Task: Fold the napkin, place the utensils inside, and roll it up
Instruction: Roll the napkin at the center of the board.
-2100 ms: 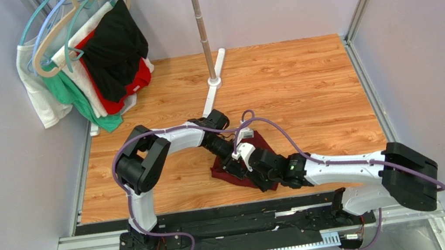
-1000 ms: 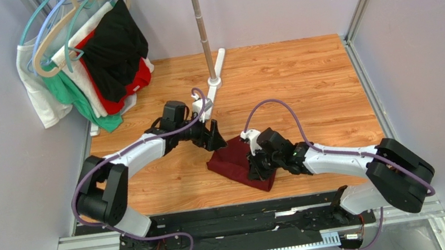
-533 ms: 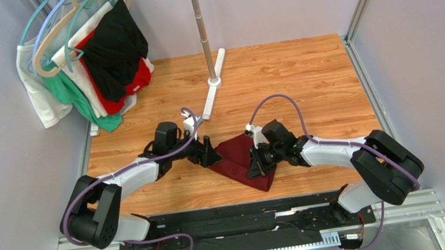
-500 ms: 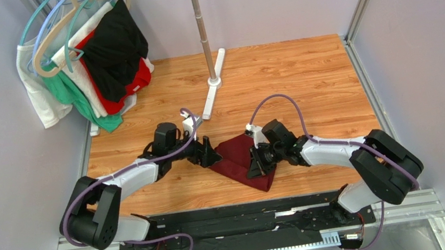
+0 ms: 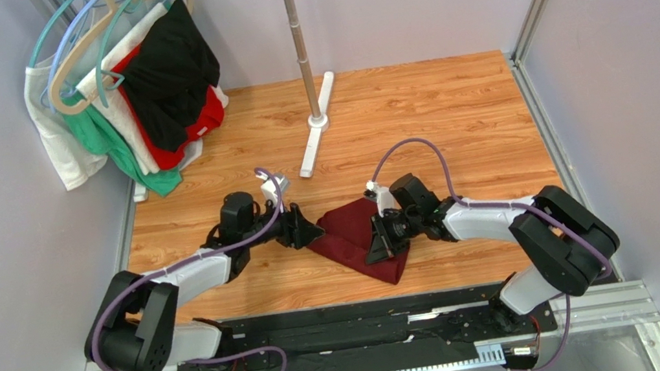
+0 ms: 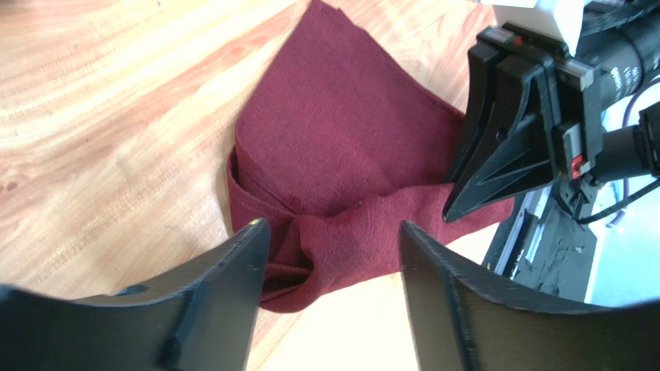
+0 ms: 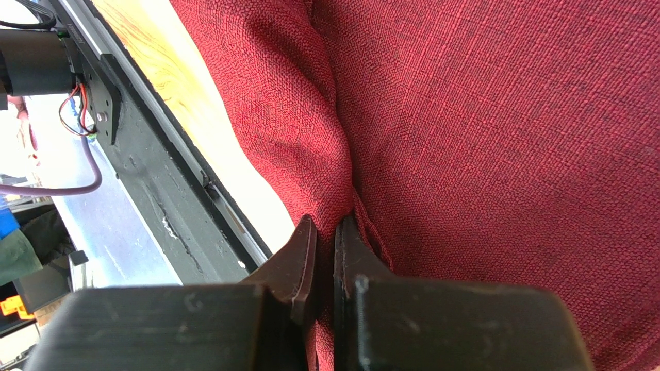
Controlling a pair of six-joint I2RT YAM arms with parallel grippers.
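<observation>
Right pincer (image 5: 376, 255) is nipping a raised fold of the napkin (image 5: 351, 231), while the left pincer (image 5: 310, 236) is hanging spread wide at the cloth's left corner.

Seen from its own wrist, the right one's fingers are sitting almost closed, with a ridge of maroon weave squeezed between their tips; how deep the pinch is going cannot be told, since the fingers are covering it. The left wrist view is showing the left fingers well apart and gripping nothing, with a bunched, twisted edge of the cloth lying between and below them. The napkin is lying folded on the bench (image 5: 452, 118), midway along and close to the near edge. Its lower layers are tucked out of sight, and what the folds are covering cannot be made out. From above, both pincers' tips are blending into the dark cloth.
</observation>
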